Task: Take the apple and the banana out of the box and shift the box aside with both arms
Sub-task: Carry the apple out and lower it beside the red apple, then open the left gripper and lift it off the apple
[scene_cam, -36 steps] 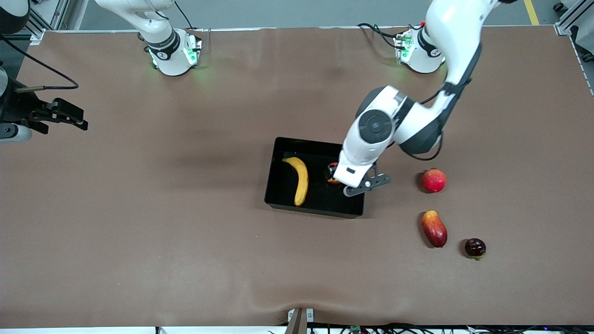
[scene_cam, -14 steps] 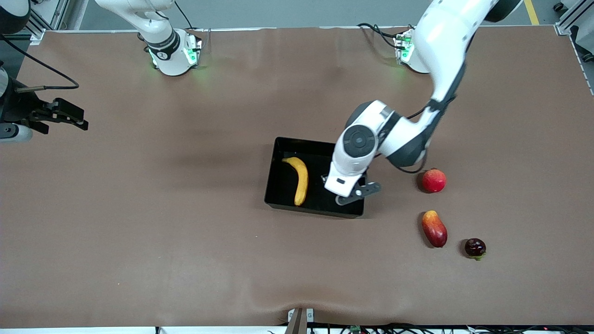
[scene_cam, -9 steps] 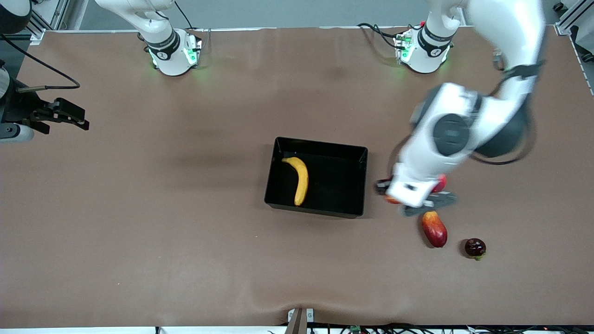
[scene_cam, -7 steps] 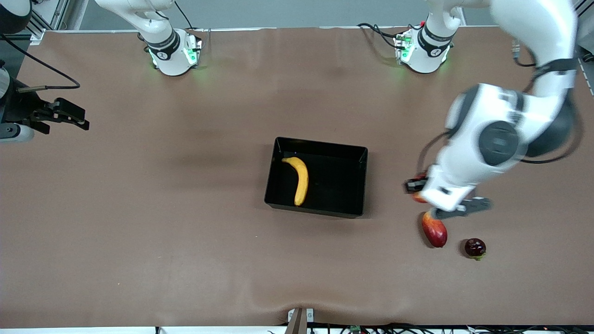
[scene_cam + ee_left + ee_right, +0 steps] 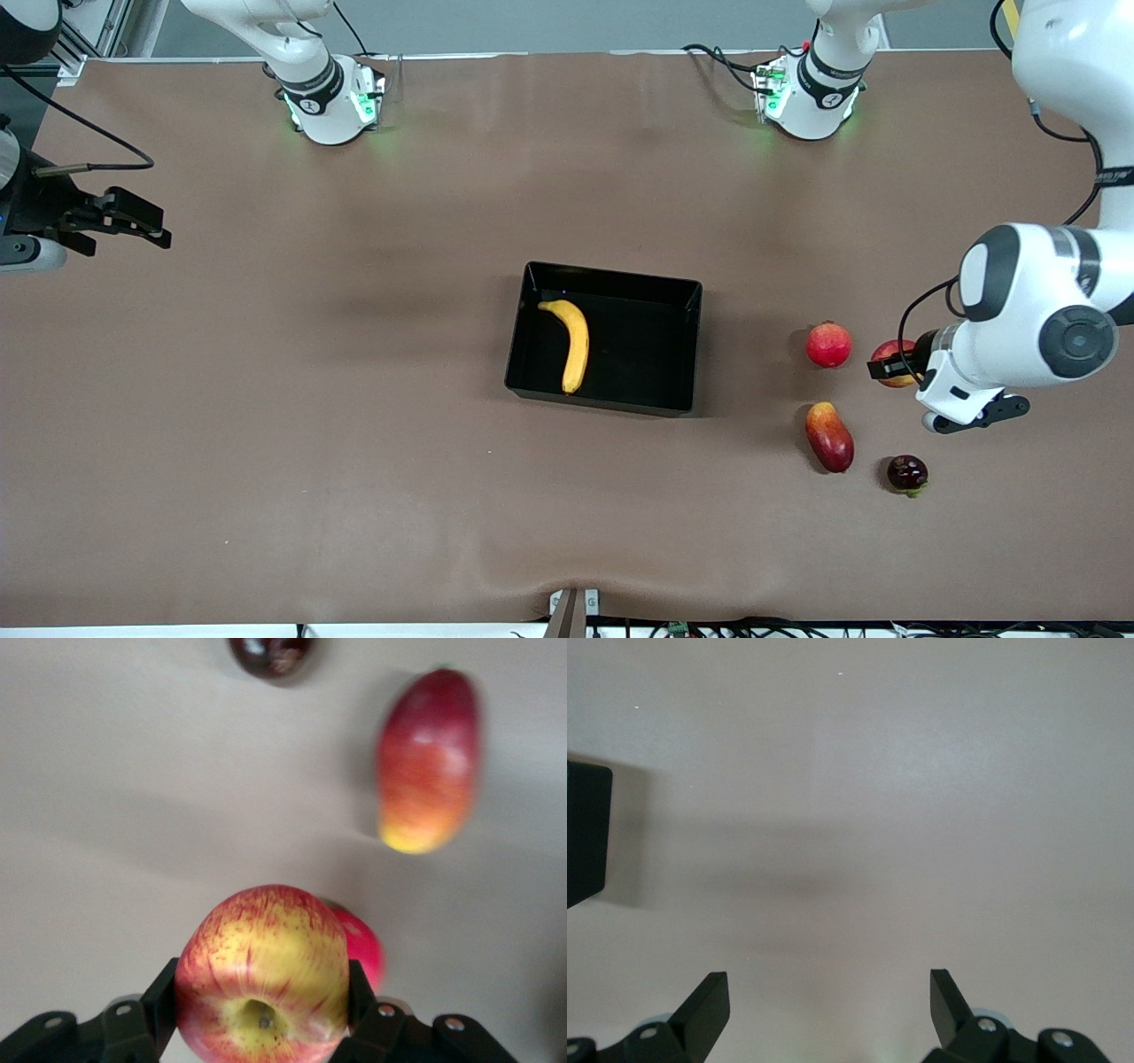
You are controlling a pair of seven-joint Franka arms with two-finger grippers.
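From the front view, the black box (image 5: 605, 349) sat mid-bench with the banana (image 5: 571, 341) lying inside it. The left gripper (image 5: 897, 365) hung over the bench toward the left arm's end, holding the apple (image 5: 889, 361) just beside the plain red fruit (image 5: 828, 345); the mango (image 5: 828, 436) and a dark fruit (image 5: 907, 472) lay nearer the camera. The right gripper (image 5: 115, 221) waited at the right arm's end.

In the left wrist view, the fingers (image 5: 159, 997) were clamped on the apple (image 5: 263, 986), above the bench.

In the right wrist view, the fingers (image 5: 709, 1003) stood wide apart, holding nothing, with a corner of the box (image 5: 586, 833) visible.
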